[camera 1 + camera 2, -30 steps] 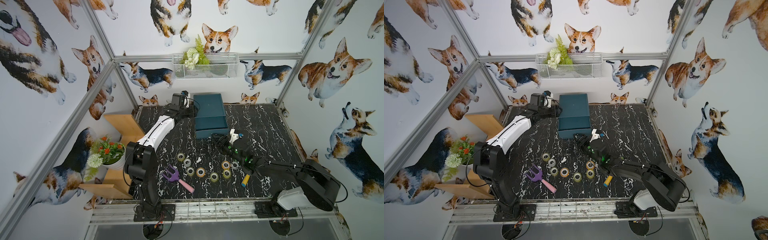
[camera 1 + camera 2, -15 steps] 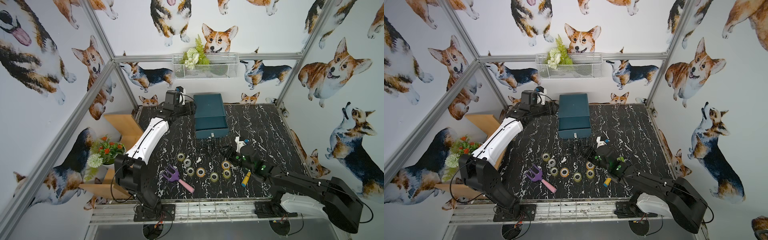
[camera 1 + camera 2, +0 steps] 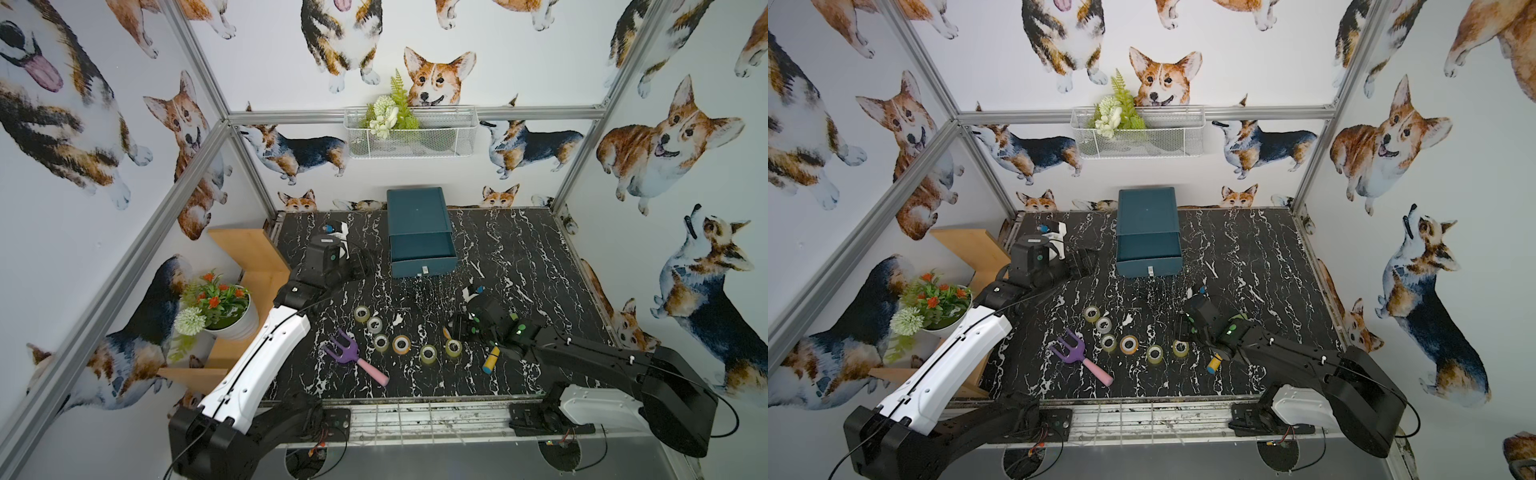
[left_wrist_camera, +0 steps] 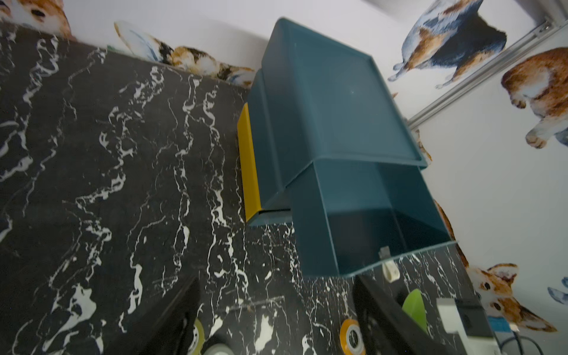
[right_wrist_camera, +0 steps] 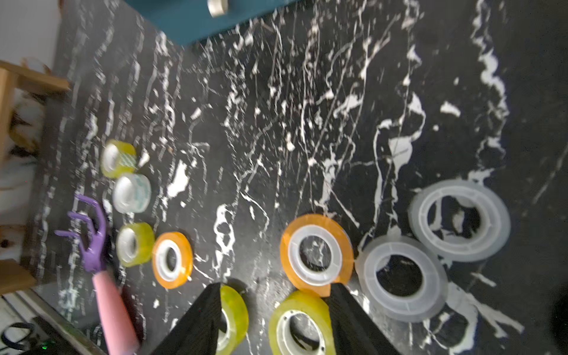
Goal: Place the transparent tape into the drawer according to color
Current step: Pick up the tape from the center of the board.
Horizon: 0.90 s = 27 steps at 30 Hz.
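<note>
Several transparent tape rolls lie flat near the table's front: yellow-green [image 3: 362,313], clear [image 3: 375,325], orange [image 3: 401,344] and yellow-green [image 3: 454,348]. My right gripper [image 3: 455,329] [image 5: 276,289] hovers open just above them. One yellow-green roll [image 5: 301,325] lies between its fingers, beside an orange roll [image 5: 316,255] and two clear rolls [image 5: 401,278]. The teal cabinet's top drawer [image 3: 422,249] [image 4: 378,221] stands pulled out and empty. My left gripper [image 3: 365,262] [image 4: 276,279] is open and empty, left of the drawer.
A purple toy rake [image 3: 347,353] with a pink handle lies left of the rolls. The trowel's yellow handle [image 3: 491,360] lies by the right arm. A flower pot [image 3: 226,316] and a wooden shelf [image 3: 249,249] stand off the table's left edge.
My right gripper has come back from the drawer front to just above the right-hand rolls. The left gripper has drawn back from the cabinet's far left side and opened wider.
</note>
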Each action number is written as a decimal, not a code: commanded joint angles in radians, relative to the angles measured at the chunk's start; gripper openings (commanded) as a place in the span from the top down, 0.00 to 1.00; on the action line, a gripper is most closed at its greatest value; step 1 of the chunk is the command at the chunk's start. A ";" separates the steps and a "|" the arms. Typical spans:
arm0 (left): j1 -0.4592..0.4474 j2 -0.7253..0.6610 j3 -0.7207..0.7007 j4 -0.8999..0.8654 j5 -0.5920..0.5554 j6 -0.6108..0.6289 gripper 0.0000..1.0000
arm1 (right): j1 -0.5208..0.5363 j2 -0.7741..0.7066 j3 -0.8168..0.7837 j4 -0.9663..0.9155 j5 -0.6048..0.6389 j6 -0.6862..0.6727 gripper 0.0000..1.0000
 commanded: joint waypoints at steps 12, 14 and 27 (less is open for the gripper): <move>0.000 -0.036 -0.035 0.040 -0.002 0.067 0.01 | 0.114 0.083 0.012 -0.147 0.093 -0.077 0.38; 0.000 -0.032 -0.040 0.044 0.006 0.070 0.01 | 0.123 0.092 0.016 -0.143 0.108 -0.075 0.38; 0.000 -0.027 -0.048 0.038 0.004 0.083 0.01 | 0.177 0.182 0.048 -0.173 0.165 -0.081 0.35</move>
